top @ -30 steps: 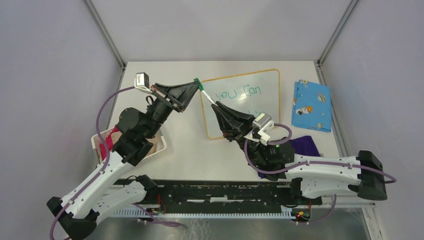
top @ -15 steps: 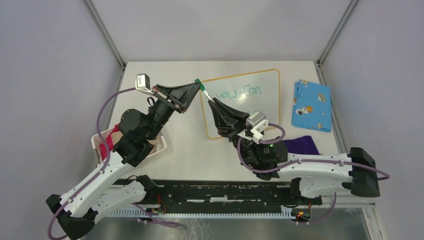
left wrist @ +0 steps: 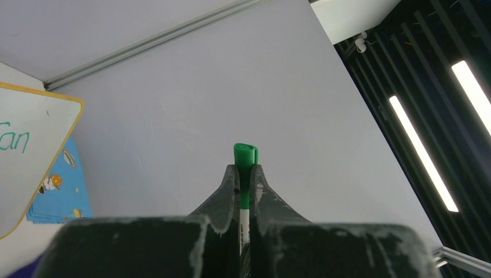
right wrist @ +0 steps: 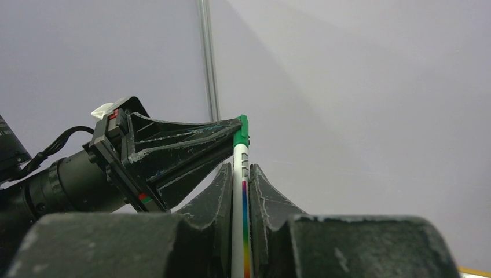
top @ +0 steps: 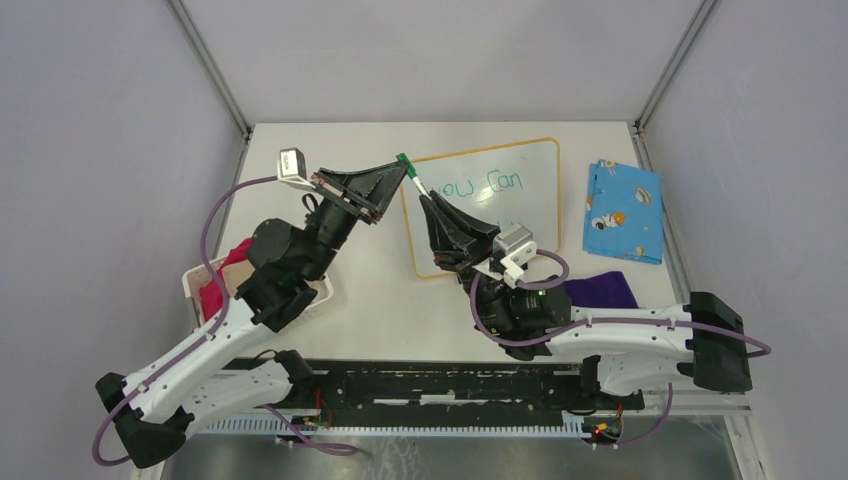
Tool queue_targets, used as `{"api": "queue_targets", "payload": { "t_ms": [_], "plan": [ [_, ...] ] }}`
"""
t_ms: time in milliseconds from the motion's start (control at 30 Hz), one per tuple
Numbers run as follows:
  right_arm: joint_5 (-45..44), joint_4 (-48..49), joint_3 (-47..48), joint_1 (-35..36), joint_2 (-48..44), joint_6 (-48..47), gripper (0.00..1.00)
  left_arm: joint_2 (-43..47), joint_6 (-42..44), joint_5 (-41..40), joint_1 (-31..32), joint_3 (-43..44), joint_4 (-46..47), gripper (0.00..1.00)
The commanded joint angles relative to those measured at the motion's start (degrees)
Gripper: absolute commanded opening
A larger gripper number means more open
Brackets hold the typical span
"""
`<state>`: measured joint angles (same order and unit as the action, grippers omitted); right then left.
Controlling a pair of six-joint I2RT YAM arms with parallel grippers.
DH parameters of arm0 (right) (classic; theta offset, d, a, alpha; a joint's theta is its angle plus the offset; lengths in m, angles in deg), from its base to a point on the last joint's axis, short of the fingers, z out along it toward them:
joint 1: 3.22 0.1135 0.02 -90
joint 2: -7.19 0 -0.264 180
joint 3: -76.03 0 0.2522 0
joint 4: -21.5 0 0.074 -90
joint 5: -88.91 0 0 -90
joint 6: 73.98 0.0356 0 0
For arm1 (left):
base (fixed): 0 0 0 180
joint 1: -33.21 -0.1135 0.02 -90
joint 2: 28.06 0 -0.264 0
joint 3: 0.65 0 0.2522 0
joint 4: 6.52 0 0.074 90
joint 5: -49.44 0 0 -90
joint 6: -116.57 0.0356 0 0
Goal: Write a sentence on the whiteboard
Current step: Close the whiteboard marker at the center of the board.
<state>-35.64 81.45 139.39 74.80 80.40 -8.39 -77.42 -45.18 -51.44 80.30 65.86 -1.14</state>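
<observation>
The whiteboard [top: 530,215] lies flat at the table's back middle, with the green words "you Can" [top: 490,185] of the sentence on it. A white marker [top: 417,185] with a green cap [top: 403,162] hangs over the board's left rim, held from both ends. My left gripper [top: 404,167] is shut on the green cap [left wrist: 245,155]. My right gripper [top: 425,200] is shut on the white barrel [right wrist: 239,191]. In the right wrist view the cap [right wrist: 242,130] sits on the barrel's end, inside the left gripper's fingertips [right wrist: 223,130]. The left wrist view shows a corner of the whiteboard [left wrist: 35,174].
A blue patterned cloth [top: 622,210] lies right of the board, and a purple cloth [top: 600,290] lies in front of it by the right arm. A white basket [top: 322,290] with red cloth [top: 215,290] stands at the front left under the left arm.
The right arm has shifted left, and its gripper with it. The left gripper has moved slightly right. Both grips on the marker are unchanged.
</observation>
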Motion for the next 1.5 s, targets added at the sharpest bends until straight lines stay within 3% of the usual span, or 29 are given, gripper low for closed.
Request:
{"api": "queue_targets", "payload": {
  "t_ms": [0, 667, 1167, 1267, 1333, 1467],
  "plan": [
    [-0.01, 2.48, 1.32, -0.25, -0.41, -1.01, 0.0, -0.12, 5.08, 4.92, 3.42, 0.73, 1.52, 0.02],
    [-0.1, 2.31, 4.92, -0.21, 1.67, -2.53, 0.0, -4.25, 11.71, 1.29, 17.54, -2.79, 7.41, 0.02],
    [4.84, -3.29, 7.91, -0.38, 1.65, -2.36, 0.0, -6.06, 11.03, 6.62, 18.09, -4.33, 11.76, 0.02],
    [5.17, -3.5, 6.53, -0.41, 0.1, -2.05, 0.0, -4.17, 12.31, 4.59, 18.1, -4.77, 10.84, 0.02],
    [6.02, -4.45, 5.33, -0.48, -1.15, -1.69, 0.0, -2.01, 13.73, 0.87, 18.11, -4.85, 8.25, 0.07],
    [8.6, -7.22, 3.39, -0.41, -3.79, -0.59, 0.0, 2.19, 16.63, -4.48, 18.08, -5.26, 5.78, 0.27]
  ]
}}
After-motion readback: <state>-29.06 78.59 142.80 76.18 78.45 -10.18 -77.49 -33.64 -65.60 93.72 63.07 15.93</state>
